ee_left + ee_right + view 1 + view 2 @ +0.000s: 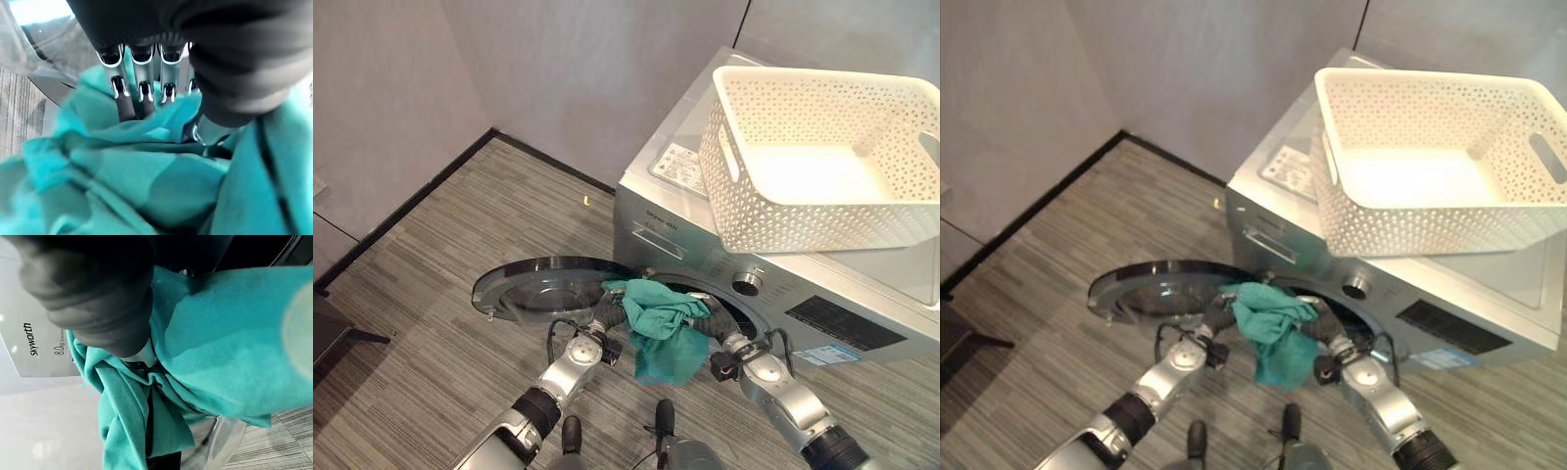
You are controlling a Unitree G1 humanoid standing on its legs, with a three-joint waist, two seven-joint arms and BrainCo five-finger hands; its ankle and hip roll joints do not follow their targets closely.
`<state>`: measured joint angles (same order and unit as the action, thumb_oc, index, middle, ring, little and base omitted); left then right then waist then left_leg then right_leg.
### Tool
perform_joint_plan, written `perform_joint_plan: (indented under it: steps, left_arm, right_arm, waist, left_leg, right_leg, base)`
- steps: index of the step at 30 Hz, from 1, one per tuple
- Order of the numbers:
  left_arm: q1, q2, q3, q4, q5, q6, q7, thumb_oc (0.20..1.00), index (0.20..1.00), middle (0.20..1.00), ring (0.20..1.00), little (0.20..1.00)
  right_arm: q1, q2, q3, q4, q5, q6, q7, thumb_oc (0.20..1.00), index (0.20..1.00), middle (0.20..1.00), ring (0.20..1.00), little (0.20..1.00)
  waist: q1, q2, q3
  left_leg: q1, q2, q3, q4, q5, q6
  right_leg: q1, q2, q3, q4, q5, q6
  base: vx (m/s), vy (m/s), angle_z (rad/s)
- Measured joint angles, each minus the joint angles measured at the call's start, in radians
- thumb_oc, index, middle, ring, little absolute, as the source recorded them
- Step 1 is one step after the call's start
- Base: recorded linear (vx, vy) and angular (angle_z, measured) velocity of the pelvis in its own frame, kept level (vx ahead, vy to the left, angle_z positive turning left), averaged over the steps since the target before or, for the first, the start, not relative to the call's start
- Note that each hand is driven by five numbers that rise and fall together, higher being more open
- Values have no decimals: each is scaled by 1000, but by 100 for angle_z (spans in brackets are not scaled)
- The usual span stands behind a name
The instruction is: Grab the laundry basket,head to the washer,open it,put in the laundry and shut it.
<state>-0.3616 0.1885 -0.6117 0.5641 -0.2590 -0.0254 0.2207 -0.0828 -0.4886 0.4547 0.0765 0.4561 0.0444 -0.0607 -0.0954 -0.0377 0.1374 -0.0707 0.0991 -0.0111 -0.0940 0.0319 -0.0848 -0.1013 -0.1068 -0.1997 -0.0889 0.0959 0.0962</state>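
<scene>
This looks like a bare laundry corner of a room rather than a furnished home. A silver front-loading washing machine (773,284) stands on grey striped carpet flooring (460,294), its round glass door (543,287) swung open, beside plain grey walls (578,69) with a dark skirting strip (406,206) along their foot. A white perforated plastic laundry basket (813,157) sits on top of the machine, and a teal garment (661,328) hangs at the drum opening.

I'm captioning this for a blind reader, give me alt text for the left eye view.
Both hands, left and right, hold a teal cloth at the mouth of a silver washer, part of it hanging down outside. The washer's door is swung open to the left, and an empty white basket sits on top.
</scene>
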Motion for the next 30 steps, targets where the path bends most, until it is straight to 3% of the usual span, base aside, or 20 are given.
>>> perform_joint_plan:
  steps: [9, 10, 19, 21, 30]
  left_arm:
    - [-1, 3, -7, 0, 45, -15, -16, 200, 200, 200, 200, 200]
    - [-4, 9, -23, 0, 74, -16, -26, 1000, 1000, 1000, 1000, 1000]
    - [-59, 65, -141, -4, 303, -38, -78, 1000, 1000, 1000, 1000, 1000]
    - [-82, 86, -181, -4, 363, -67, -80, 1000, 1000, 1000, 1000, 1000]
    - [-96, 52, -222, 75, 469, -104, -66, 1000, 1000, 1000, 1000, 1000]
  right_arm:
    - [8, 1, -4, 2, 1, 0, 0, 200, 200, 200, 200, 200]
    - [17, 3, -12, 2, 1, -1, 3, 200, 200, 200, 200, 200]
    - [8, 3, -9, 3, 1, -4, 21, 200, 200, 200, 200, 200]
    - [-30, 5, 4, 3, 2, -19, 21, 200, 200, 200, 200, 200]
    - [-103, 25, 62, 5, 74, -49, 13, 200, 200, 200, 200, 200]
  waist:
    - [-3, 0, 0]
    - [-3, 0, 0]
    - [-3, 1, -1]
    - [-3, 3, -3]
    - [-2, -2, -11]
  left_leg:
    - [1, 0, 3, 0, 0, 0]
    - [0, 0, 4, 0, 0, 0]
    - [1, 0, 17, 0, 0, 0]
    - [1, 0, 21, 0, 0, 0]
    - [-3, 0, 25, 0, 0, 0]
  right_leg:
    - [-1, 0, 3, 0, 1, -1]
    - [-1, 0, 3, 0, 1, -1]
    - [-6, 1, 12, 0, 3, -3]
    - [-8, 1, 19, 0, 5, -3]
    - [-18, 2, 28, 0, 9, -5]
  base:
    - [0, 0, 0]
    - [0, 0, 0]
    - [2, 2, -2]
    - [-10, 5, -5]
    - [-5, 0, -2]
